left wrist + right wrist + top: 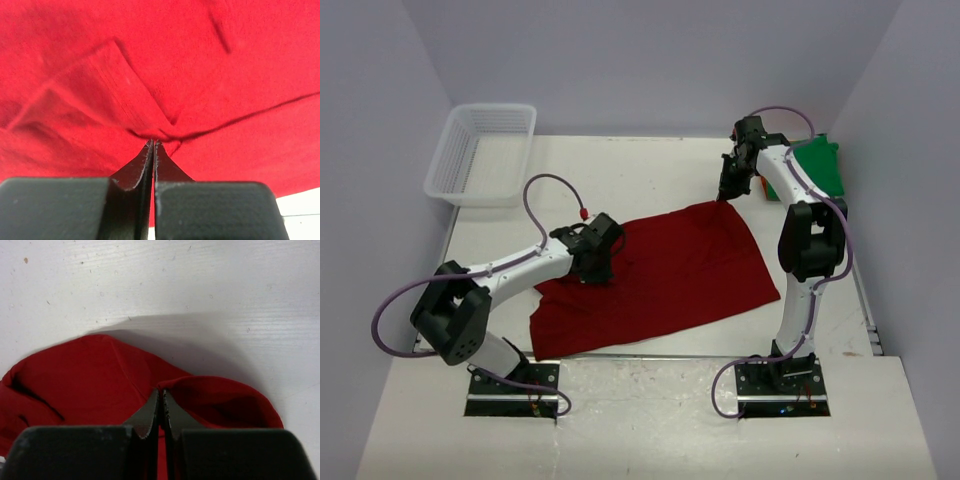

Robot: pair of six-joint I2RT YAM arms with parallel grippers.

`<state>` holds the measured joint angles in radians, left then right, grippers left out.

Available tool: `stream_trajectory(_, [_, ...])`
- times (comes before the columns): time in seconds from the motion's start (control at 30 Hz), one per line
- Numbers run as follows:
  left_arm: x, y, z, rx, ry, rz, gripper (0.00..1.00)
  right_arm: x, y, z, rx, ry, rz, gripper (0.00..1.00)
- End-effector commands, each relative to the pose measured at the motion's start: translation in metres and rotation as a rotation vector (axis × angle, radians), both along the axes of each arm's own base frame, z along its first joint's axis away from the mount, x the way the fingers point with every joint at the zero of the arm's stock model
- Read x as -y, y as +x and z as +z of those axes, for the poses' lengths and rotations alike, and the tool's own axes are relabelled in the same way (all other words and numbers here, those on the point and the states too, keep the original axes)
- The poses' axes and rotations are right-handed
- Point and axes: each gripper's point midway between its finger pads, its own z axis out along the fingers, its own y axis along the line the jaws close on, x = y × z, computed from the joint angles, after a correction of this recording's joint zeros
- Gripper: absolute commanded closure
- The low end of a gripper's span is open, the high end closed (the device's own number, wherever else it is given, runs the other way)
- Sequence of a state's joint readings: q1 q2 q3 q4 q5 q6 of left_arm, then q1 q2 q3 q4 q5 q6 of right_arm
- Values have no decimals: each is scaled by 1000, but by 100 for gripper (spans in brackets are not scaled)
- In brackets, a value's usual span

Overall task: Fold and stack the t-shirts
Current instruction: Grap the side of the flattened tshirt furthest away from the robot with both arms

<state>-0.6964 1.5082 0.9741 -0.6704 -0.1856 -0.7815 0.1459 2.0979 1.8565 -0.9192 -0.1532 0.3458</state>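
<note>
a: where is the dark red t-shirt (660, 275) if i start from the white mesh basket (480, 195)?

b: the basket sits at the far left corner of the table (650, 165). the shirt lies to the right of the basket and nearer the arm bases, well apart from it. it's spread mostly flat and lies skewed, with one corner pointing away from the bases.

a: and the left gripper (590, 268)?

b: it's over the left part of the shirt, well in from the edge that faces the basket. its jaws are pressed together, empty, just above the red cloth. in the wrist view, creases meet just past the tips, to the right, and a doubled layer with a stitched hem lies just beyond them.

a: the right gripper (730, 190)?

b: further right of the basket, at the shirt's far corner. its toothed jaws are closed down to a slit, with a fold of the red cloth caught between the tips. the cloth there arches up off the table in two soft humps and throws a shadow on the white surface behind.

a: so both are holding the same shirt?

b: no, only the right one is, at the far corner, with the rest lying on the table between and below them.

a: any other shirt in sight?

b: a bright green t-shirt (820, 165) lies at the table's far right edge, across the full width from the basket and partly hidden behind the right arm. i can't tell how it's folded.
</note>
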Motion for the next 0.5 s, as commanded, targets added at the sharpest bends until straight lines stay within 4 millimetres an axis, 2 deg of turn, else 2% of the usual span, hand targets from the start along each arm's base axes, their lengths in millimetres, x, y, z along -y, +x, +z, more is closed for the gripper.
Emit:
stream_trajectory(0.0, [-2,-5,5,16,6,40,100,-10,3,16,49,24,40,100])
stream_trajectory(0.1, [-7,11,12,61,73,43,100,-11,3,17,51,29,43,100])
stream_trajectory(0.23, [7,32,17,67,103,8,100,-12,3,20,58,27,47,100])
stream_trajectory(0.33, [11,43,9,70,130,-2,100,-12,2,20,53,27,47,100])
stream_trajectory(0.47, [11,45,-8,35,151,-7,100,-9,2,21,57,14,45,100])
